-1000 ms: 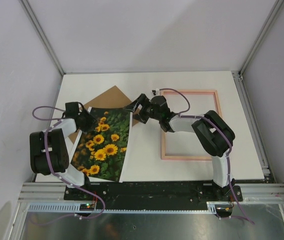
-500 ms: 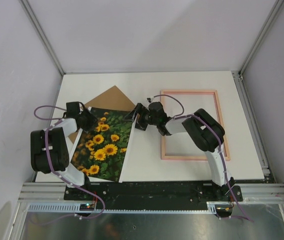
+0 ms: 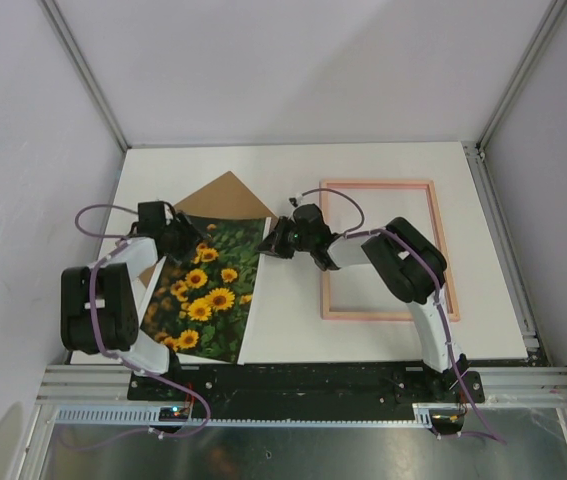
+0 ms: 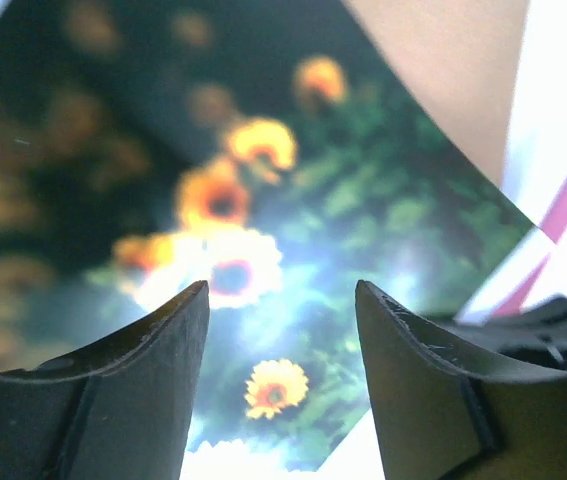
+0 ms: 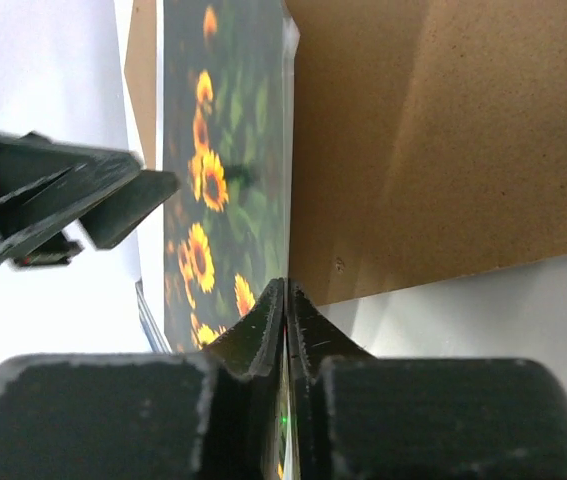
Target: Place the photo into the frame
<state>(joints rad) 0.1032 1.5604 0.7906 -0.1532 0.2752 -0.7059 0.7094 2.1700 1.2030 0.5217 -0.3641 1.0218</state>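
Observation:
The photo, yellow sunflowers on dark green, lies at the table's left and bows up along its right edge. My right gripper is shut on the upper part of that edge. In the right wrist view its jaws pinch the thin sheet edge-on, with the photo stretching away. My left gripper stands open at the photo's upper left corner. The left wrist view shows its fingers apart above the print with nothing between them. The pale pink frame lies flat to the right, empty.
A plain brown backing board lies behind the photo, partly under its top edge; it also shows in the right wrist view. White walls with metal posts close in the table. A metal rail runs along the near edge.
My right gripper has come down to the photo's right edge and shut on it. My left gripper has opened a little and shifted slightly toward the photo's top corner.

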